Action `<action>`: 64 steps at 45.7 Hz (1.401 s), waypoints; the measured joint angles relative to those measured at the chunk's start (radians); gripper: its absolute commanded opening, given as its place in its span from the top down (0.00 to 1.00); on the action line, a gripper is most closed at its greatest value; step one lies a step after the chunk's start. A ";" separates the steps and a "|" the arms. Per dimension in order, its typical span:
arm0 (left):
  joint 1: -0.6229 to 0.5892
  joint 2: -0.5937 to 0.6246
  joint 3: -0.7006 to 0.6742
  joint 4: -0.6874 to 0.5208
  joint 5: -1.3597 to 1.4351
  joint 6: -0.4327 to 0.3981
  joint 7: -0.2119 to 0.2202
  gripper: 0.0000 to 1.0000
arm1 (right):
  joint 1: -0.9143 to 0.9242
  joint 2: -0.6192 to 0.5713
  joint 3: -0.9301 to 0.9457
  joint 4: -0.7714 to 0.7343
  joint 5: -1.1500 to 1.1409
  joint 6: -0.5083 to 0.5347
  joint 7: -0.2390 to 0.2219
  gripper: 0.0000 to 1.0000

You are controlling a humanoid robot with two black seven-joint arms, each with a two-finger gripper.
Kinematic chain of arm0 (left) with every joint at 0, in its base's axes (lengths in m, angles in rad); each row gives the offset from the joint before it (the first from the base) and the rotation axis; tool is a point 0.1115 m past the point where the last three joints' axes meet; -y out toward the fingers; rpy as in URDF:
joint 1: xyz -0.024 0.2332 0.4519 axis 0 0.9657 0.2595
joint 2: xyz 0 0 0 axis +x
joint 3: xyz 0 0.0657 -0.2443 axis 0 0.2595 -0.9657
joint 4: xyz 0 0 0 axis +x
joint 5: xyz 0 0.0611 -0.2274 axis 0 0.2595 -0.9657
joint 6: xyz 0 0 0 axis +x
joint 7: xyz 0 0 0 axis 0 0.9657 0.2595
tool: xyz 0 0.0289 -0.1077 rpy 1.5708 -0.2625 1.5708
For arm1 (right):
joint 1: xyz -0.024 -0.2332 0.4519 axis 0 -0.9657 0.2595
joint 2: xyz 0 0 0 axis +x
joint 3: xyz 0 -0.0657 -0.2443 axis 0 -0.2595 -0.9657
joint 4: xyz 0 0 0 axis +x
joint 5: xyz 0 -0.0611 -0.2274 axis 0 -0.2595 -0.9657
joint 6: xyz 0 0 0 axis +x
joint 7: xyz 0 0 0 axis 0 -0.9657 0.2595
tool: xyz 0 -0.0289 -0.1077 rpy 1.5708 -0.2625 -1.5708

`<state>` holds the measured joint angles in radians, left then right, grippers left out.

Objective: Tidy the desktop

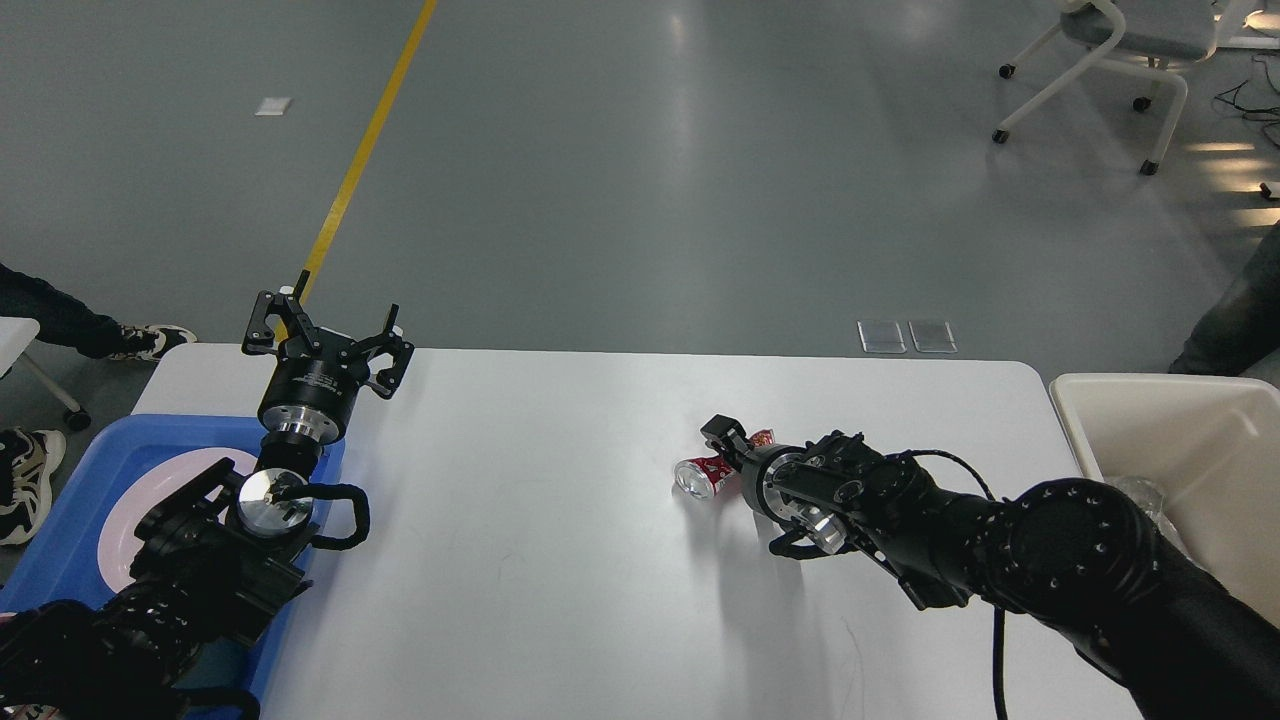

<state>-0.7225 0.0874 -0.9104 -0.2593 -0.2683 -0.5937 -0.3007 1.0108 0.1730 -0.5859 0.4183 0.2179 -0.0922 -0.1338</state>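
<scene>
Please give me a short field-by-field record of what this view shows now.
surface: white desktop
can: red can, crushed, lying on its side mid-desktop
right gripper: at the can, fingers around it; grip not confirmed
left gripper: open, empty, raised above the desktop's far left corner
tray: blue tray at left, holding a pink plate
bin: cream bin at right

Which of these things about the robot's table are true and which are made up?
1. The crushed red metal can lies on its side on the white rectangular desktop. True.
2. The left gripper is holding the can. False: it is open and empty, above the blue plastic tray.
3. The right gripper is at the can. True.
4. The round pink plate sits in the cream rectangular bin. False: it is in the tray.
</scene>
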 measured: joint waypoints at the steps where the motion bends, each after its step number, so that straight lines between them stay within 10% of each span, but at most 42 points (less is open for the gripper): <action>1: 0.000 0.000 0.000 0.000 0.000 0.000 0.000 0.03 | -0.001 0.001 0.000 -0.002 0.000 -0.001 0.000 0.03; 15: 0.000 0.000 -0.001 0.000 0.000 0.000 0.000 0.03 | -0.003 0.004 -0.002 -0.006 -0.005 -0.046 0.002 0.15; 27: 0.000 0.000 0.000 0.000 0.000 0.000 0.000 0.03 | -0.004 0.005 -0.002 0.008 -0.057 -0.046 0.002 0.50; 64: 0.000 0.000 0.000 0.001 0.000 0.000 0.000 0.04 | 0.094 -0.051 -0.010 0.177 -0.063 -0.039 0.002 0.92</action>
<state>-0.7225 0.0874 -0.9107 -0.2587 -0.2685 -0.5937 -0.3007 1.1052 0.1217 -0.5955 0.5952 0.1553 -0.1310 -0.1318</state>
